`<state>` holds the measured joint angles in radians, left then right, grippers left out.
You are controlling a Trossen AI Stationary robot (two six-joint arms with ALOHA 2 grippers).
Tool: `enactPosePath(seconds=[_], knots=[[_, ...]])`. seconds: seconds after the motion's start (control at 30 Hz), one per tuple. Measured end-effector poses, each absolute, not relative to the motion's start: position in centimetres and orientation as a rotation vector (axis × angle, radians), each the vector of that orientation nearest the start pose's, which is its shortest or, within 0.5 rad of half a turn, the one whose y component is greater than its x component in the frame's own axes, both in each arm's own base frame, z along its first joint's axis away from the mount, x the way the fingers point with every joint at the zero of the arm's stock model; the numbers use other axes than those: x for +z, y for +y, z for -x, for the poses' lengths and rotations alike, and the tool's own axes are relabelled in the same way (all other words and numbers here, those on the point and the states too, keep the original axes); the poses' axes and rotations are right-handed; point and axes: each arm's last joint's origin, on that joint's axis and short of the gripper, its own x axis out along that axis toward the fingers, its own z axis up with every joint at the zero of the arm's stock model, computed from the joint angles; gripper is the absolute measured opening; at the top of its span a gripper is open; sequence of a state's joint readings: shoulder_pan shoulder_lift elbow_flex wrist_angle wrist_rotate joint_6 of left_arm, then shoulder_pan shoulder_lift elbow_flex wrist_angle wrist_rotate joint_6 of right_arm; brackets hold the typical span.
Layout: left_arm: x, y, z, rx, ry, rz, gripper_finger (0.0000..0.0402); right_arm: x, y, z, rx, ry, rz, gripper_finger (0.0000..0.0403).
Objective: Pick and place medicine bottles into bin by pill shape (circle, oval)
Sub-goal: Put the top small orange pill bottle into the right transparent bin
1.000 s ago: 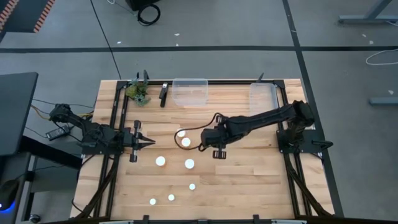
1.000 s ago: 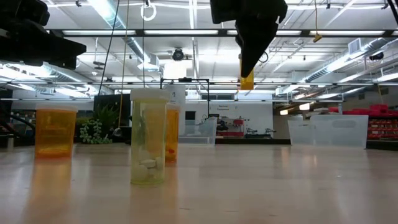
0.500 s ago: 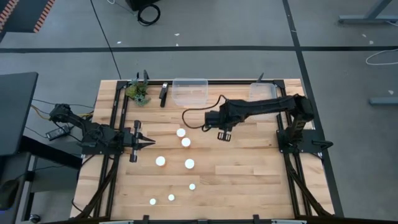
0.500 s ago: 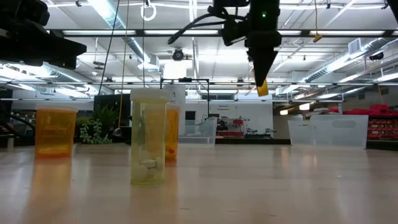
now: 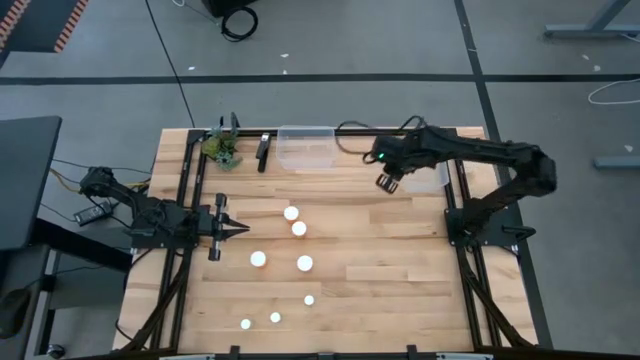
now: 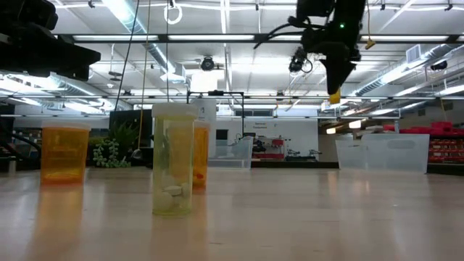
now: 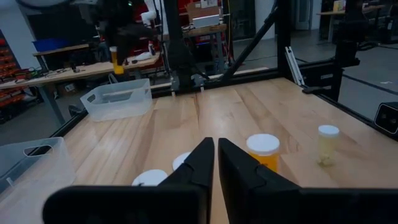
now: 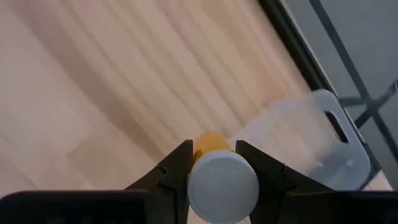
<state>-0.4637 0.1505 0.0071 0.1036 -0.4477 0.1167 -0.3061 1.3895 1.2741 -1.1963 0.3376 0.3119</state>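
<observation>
A white-capped medicine bottle [image 8: 222,185] is clamped between the fingers of the right gripper [image 5: 386,181], with a clear bin [image 8: 311,146] just beyond it, while the left gripper [image 5: 237,229] is held closed.

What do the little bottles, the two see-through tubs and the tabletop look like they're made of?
The bottle in the right gripper looks like translucent orange plastic with a ribbed, matte white plastic cap. The two bins seem to be clear, slightly frosted plastic: the table shows through them. The tabletop appears to be light wood planks with visible grain and seams, with a faint sheen. The left gripper waits, shut.
</observation>
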Motion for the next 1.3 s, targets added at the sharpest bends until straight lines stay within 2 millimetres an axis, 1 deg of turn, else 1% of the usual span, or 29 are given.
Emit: enactPosePath(seconds=[0.2, 0.47, 0.67, 0.83, 1.07, 1.2, 1.3], knots=[[16.4, -3.5, -9.8, -0.018, 0.035, -0.134, 0.0035, 30.9, -12.2, -21.1, -0.890, 1.195, -0.341, 0.0124], [16.4, -3.5, -9.8, -0.018, 0.035, -0.134, 0.0026, 29.7, -18.1, -18.4, -1.007, 1.216, -0.485, 0.0124], [16.4, -3.5, -9.8, -0.018, 0.035, -0.134, 0.0035, 28.5, -21.0, -16.8, -1.036, 1.230, -0.592, 0.0124], [16.4, -3.5, -9.8, -0.018, 0.035, -0.134, 0.0034, 27.2, -22.7, -16.2, -1.074, 1.267, -0.645, 0.0124], [16.4, -3.5, -9.8, -0.018, 0.035, -0.134, 0.0026, 25.1, -23.9, -16.7, -1.052, 1.336, -0.663, 0.0124], [16.4, -3.5, -9.8, -0.018, 0.035, -0.134, 0.0032, 23.8, -24.3, -15.9, -1.033, 1.329, -0.687, 0.0124], [16.4, -3.5, -9.8, -0.018, 0.035, -0.134, 0.0036, 23.0, -24.2, -14.7, -1.046, 1.310, -0.719, 0.0124]])
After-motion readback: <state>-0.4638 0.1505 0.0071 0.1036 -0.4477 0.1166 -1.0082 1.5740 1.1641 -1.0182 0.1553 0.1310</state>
